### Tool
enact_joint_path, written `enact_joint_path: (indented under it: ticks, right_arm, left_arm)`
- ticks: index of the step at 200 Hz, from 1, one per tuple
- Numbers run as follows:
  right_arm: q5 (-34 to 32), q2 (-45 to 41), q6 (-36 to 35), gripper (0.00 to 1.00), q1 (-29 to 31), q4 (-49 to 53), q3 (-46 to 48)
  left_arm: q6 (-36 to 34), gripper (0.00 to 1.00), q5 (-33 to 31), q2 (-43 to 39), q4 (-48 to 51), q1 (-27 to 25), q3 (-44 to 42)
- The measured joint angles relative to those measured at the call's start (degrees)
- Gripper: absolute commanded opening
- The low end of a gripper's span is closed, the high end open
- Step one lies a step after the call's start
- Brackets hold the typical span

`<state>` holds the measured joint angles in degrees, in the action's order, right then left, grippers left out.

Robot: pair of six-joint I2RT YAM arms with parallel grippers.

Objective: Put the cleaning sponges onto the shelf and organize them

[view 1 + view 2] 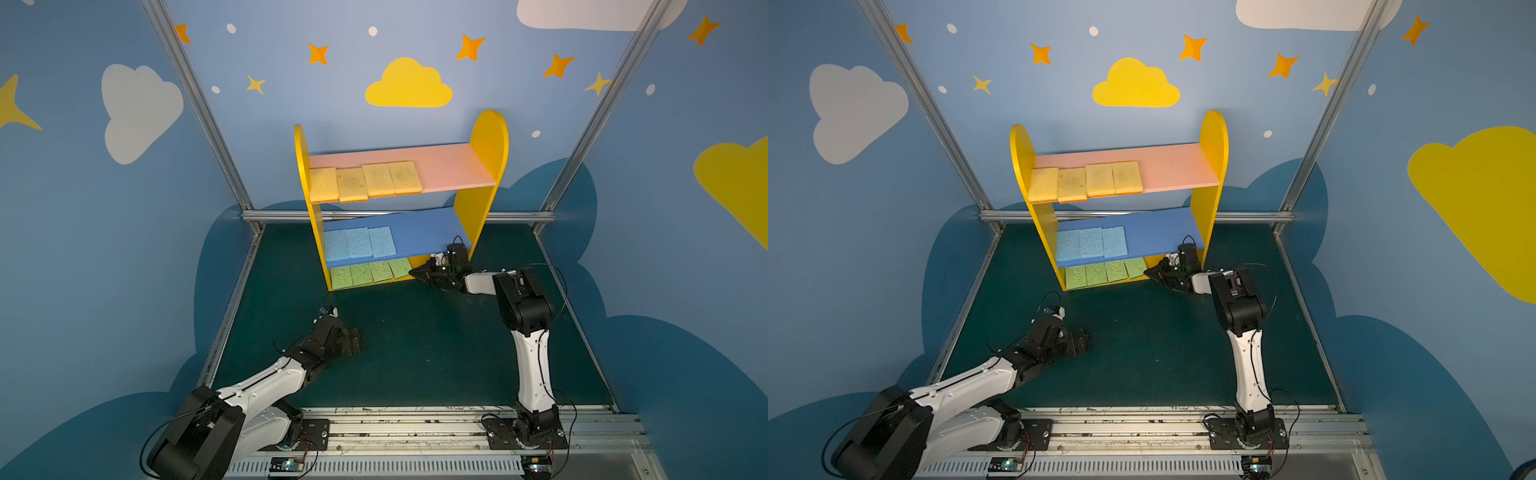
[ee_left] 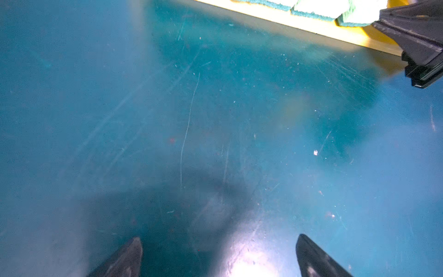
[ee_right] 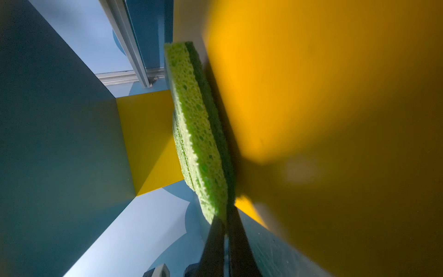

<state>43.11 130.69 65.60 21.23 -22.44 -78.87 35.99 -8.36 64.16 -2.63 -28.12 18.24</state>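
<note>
Green foam is the concern here: the fourth green sponge lies slightly askew on the bottom level of the shelf, and the right gripper, jaws closed, meets its near edge. A light sideways nudge should square it against the other green sponges without riding over them. The left gripper hangs wide open and empty above the table
</note>
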Motion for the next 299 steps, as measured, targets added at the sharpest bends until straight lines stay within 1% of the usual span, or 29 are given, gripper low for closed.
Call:
enact_joint_path:
  ticks: [11,34,50,91,121,139,149,169,189,200,218,232,248,268,299]
  right_arm:
    - [-0.1,0.0,0.0,0.10,0.3,0.0,0.0]
    - [-0.1,-0.1,-0.1,0.28,0.3,-1.1,1.1]
    - [0.5,-0.6,0.0,0.35,0.3,-2.8,2.9]
    - [0.4,-4.2,-0.5,0.42,0.3,-3.1,8.0]
    - [0.5,-9.2,-3.0,0.45,0.0,-2.4,11.3]
    - [0.4,-14.3,-5.1,0.46,-0.2,-1.8,14.1]
    - [0.8,-16.9,-5.4,0.46,-0.2,0.3,16.2]
    - [0.1,-23.2,-9.2,0.46,-0.2,1.6,21.9]
    - [-1.7,-32.2,-14.0,0.49,-0.2,5.2,26.8]
    - [-4.0,-37.9,-17.1,0.53,-0.3,8.6,28.6]
    - [-9.1,-47.3,-22.2,0.65,-0.7,14.1,30.9]
    - [-14.3,-54.4,-25.2,0.70,-1.3,18.3,32.3]
    - [-20.6,-61.2,-27.9,0.79,-1.7,22.1,33.4]
    - [-29.5,-67.7,-30.6,0.81,-2.1,23.5,36.2]
    - [-44.9,-74.5,-35.7,0.82,-2.1,21.5,45.0]
  left_arm:
    - [0.0,0.99,0.0,0.0,0.0,0.0,0.0]
    - [0.0,0.99,0.0,-0.5,0.1,0.0,0.0]
    - [0.0,1.00,0.0,-1.4,0.3,0.0,0.0]
    - [-0.2,1.00,0.0,-3.5,2.3,0.0,1.2]
    - [-0.7,1.00,-0.4,-6.0,5.4,0.0,3.6]
    - [-0.9,1.00,-1.2,-9.0,7.5,0.0,4.6]
    - [-0.9,1.00,-1.8,-11.1,8.6,0.0,4.8]
    - [-0.9,1.00,-2.8,-16.1,12.0,0.1,5.6]
    - [-1.0,1.00,-5.0,-21.7,16.4,0.1,7.4]
    - [-1.1,1.00,-6.9,-24.4,18.6,0.1,8.7]
    - [-2.1,1.00,-10.5,-27.6,21.0,0.3,10.9]
    - [-3.3,1.00,-12.6,-28.5,21.6,0.4,11.9]
    - [-5.1,1.00,-14.3,-27.7,22.2,0.7,13.1]
    - [-9.1,1.00,-14.7,-24.6,22.8,0.9,16.2]
    - [-15.1,1.00,-15.0,-19.3,22.4,1.4,22.2]
